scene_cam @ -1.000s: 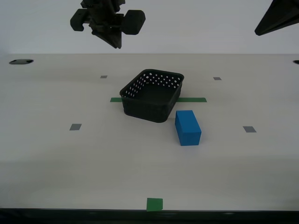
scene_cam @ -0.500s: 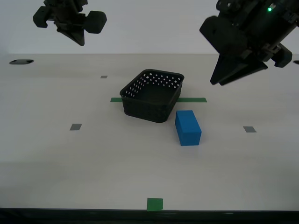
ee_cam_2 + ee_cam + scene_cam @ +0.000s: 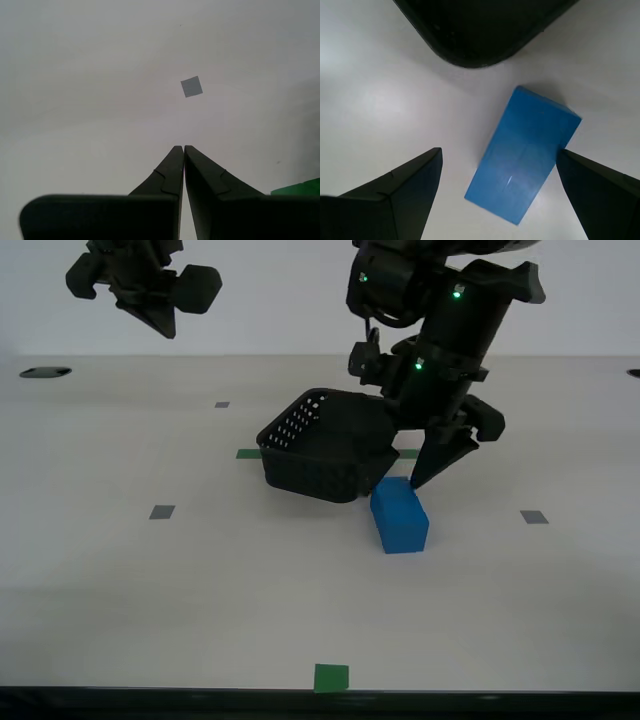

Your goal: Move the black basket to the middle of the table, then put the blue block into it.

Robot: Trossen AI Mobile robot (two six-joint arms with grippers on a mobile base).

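Off-white desk (image 3: pixel 120 570): blue block (image 3: pixel 399 517) lies flat at black basket's (image 3: pixel 320 455) 4 o'clock, long axis 11–5. First tool (image 3: pixel 497 165) wide open, straddling block, empty. Second tool (image 3: pixel 183 150) closed, empty.

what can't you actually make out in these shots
- Black basket: in the exterior view my first gripper and its arm cover the far right corner; the first wrist view cuts off all but one corner.
- Blue block: contact with either finger unclear.
- Green tape: second wrist view's edge cuts it off.
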